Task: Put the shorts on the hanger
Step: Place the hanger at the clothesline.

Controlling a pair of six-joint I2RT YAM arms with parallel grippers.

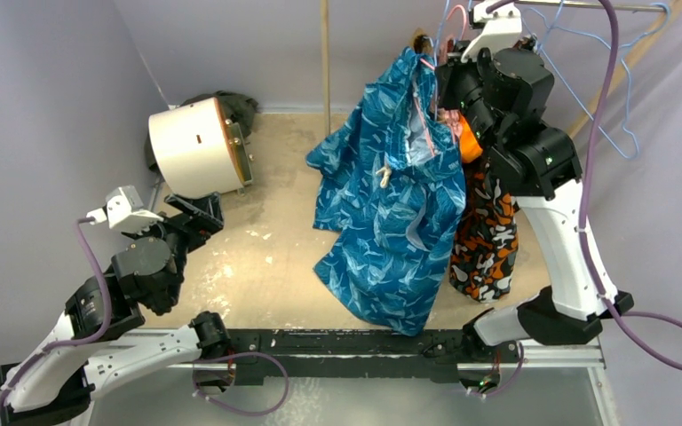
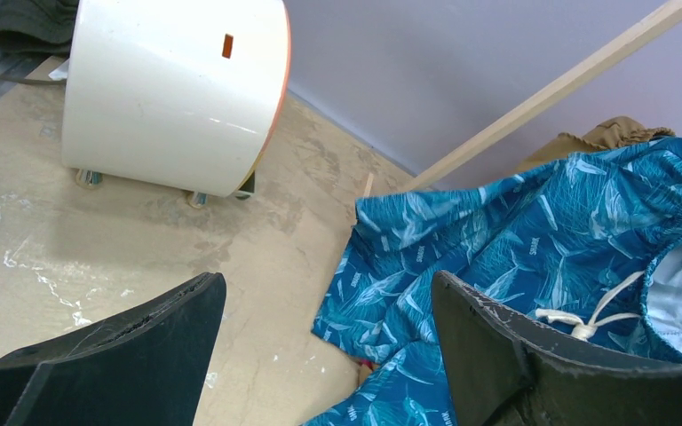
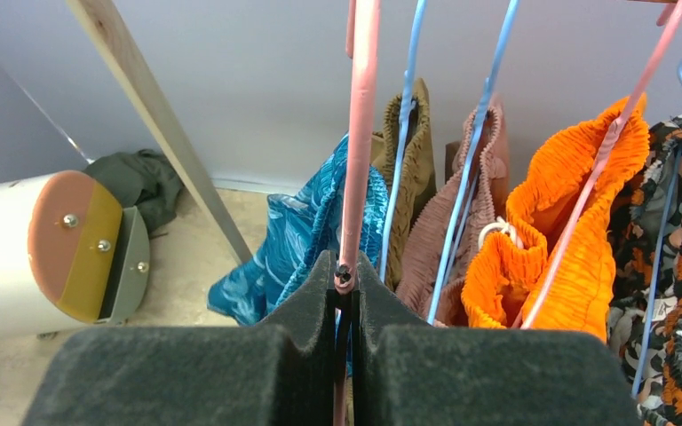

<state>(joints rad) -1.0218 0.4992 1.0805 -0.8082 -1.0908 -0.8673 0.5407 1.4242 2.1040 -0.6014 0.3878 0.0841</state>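
The shiny blue-and-teal shorts hang draped over the pink hanger, their lower legs reaching down to the tabletop. A white drawstring bow dangles at the waistband. My right gripper is raised by the rail. In the right wrist view it is shut on the pink hanger wire, with the shorts just behind. My left gripper stands open, low at the left. In its own view its jaws hold nothing, and the shorts lie apart ahead of the right finger.
A white drum lies on its side at the back left, dark cloth behind it. A wooden pole stands at the back. Orange shorts hang on another pink hanger; brown shorts and patterned shorts hang on light blue hangers.
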